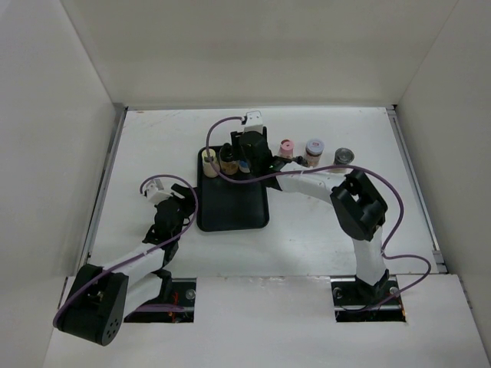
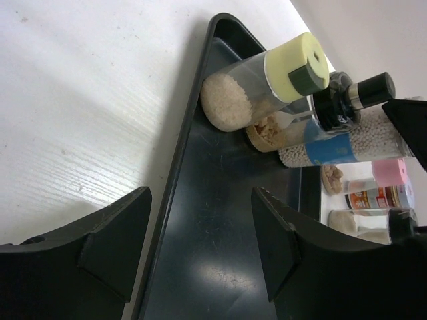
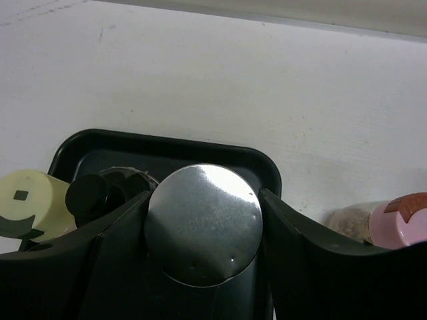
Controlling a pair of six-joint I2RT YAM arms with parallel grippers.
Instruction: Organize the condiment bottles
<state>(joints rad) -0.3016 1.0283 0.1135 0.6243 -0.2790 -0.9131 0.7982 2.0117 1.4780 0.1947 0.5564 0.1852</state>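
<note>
Silver metal caps the jar (image 3: pixel 203 227) that the right gripper (image 3: pixel 203 199) pinches, its jaws pressed against the cap's two sides. This silver-capped jar stands upright, long axis vertical and cap pointing up at the wrist camera, over the far right corner of the black tray (image 1: pixel 234 203). Whether its base touches the tray floor cannot be told.

Two more condiment bottles line the tray's far end, both upright with their tops up. A cream-capped jar (image 1: pixel 209 160) of white grains sits in the far left corner. A black-topped jar (image 1: pixel 227 159) is just beside it. The blue-banded bottle (image 1: pixel 243 165) of pale pellets next to it is the held jar. Together they form a row running left to right across the tray's short side.

Off the tray, on the white surface (image 1: pixel 322 230) to the right, three jars stand in a loose line. A pink-capped jar (image 1: pixel 287 147) is nearest the tray, then a grey-capped jar (image 1: pixel 314 146), then a silver-lidded jar (image 1: pixel 344 156) farthest right. Each is upright, cap to the ceiling.

At the tray's near left edge is the left gripper (image 2: pixel 200 197), low over the rim. Its jaws are spread with nothing between them, pointing along the tray's long side toward the row of bottles.
</note>
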